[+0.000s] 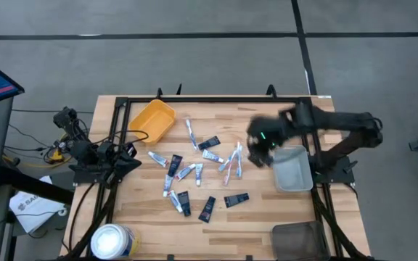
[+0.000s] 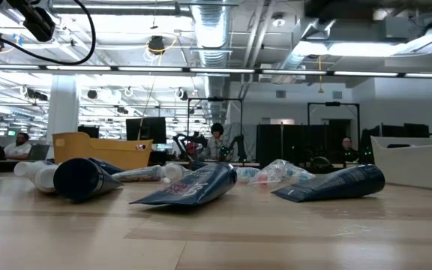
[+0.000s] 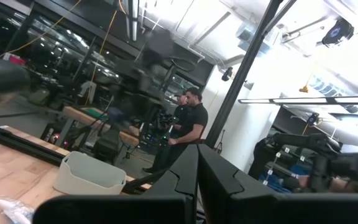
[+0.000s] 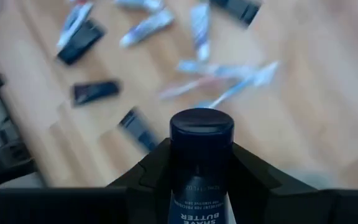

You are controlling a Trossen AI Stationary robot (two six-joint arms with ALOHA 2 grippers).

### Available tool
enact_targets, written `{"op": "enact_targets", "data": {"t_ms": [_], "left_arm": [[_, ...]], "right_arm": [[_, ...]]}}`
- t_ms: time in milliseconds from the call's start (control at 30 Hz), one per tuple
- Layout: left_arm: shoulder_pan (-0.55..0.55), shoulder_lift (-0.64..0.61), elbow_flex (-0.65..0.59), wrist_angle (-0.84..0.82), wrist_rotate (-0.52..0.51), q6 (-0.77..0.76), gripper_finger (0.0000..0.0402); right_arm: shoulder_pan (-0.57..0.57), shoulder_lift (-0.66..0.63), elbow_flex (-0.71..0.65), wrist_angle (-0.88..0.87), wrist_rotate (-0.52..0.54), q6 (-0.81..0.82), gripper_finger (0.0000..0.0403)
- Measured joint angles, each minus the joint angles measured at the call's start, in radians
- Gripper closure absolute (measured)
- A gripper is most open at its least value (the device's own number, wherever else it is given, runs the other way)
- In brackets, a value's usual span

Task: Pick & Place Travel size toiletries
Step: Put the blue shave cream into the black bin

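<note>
Motion blur smears my right gripper (image 1: pixel 261 148) in the high view, so its fingers cannot be made out there; it hangs over the table (image 1: pixel 267 210) at the edge of the grey bin (image 1: pixel 294 170). The right wrist view settles the matter: my two fingers are clamped on a dark-capped tube (image 4: pixel 201 165), cap pointing forward, with only part of its label in frame, reading "SHAVE BUTTER". Beyond the cap, the scattered toiletries (image 4: pixel 148 25) are blurred streaks on the wood.

The remaining travel size toiletries (image 1: pixel 194 174) lie loose mid-table, between the yellow bin (image 1: pixel 153 119) and the grey bin: white tubes, black flat tubes (image 1: pixel 207 209) and thin pale sticks. In the low view several lie on their sides, and the far ones overlap and cannot be separated.

My left gripper (image 1: pixel 125 154) rests at the table's left edge, well apart from the pile. Its own wrist view shows its dark fingers (image 3: pixel 185 180) pressed together, partly cut off by the frame.

A white round tub (image 1: pixel 112 241) is cropped at the near left corner.
</note>
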Motion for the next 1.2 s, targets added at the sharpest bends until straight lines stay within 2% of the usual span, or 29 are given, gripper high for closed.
{"op": "enact_targets", "data": {"t_ms": [167,300,400,500,633,900,1200], "left_arm": [[0.000,0.000,0.000,0.002,0.000,0.000,0.0400],[0.000,0.000,0.000,0.004,0.000,0.000,0.0400],[0.000,0.000,0.000,0.008,0.000,0.000,0.0400],[0.000,0.000,0.000,0.009,0.000,0.000,0.0400],[0.000,0.000,0.000,0.008,-0.004,0.000,0.0400],[0.000,0.000,0.000,0.008,-0.032,0.000,0.0400],[0.000,0.000,0.000,0.008,-0.035,0.000,0.0400]], "right_arm": [[0.280,-0.013,0.000,-0.077,0.049,0.414,0.0286],[0.466,0.025,0.000,-0.106,0.064,0.730,0.0286],[0.573,0.076,0.000,-0.112,0.059,0.908,0.0285],[0.649,0.141,0.000,-0.111,0.011,1.020,0.0284],[0.721,0.237,0.000,-0.075,-0.078,1.050,0.0284],[0.785,0.429,0.000,0.044,-0.255,0.941,0.0283],[0.784,0.554,-0.001,0.043,-0.281,0.809,0.0279]]}}
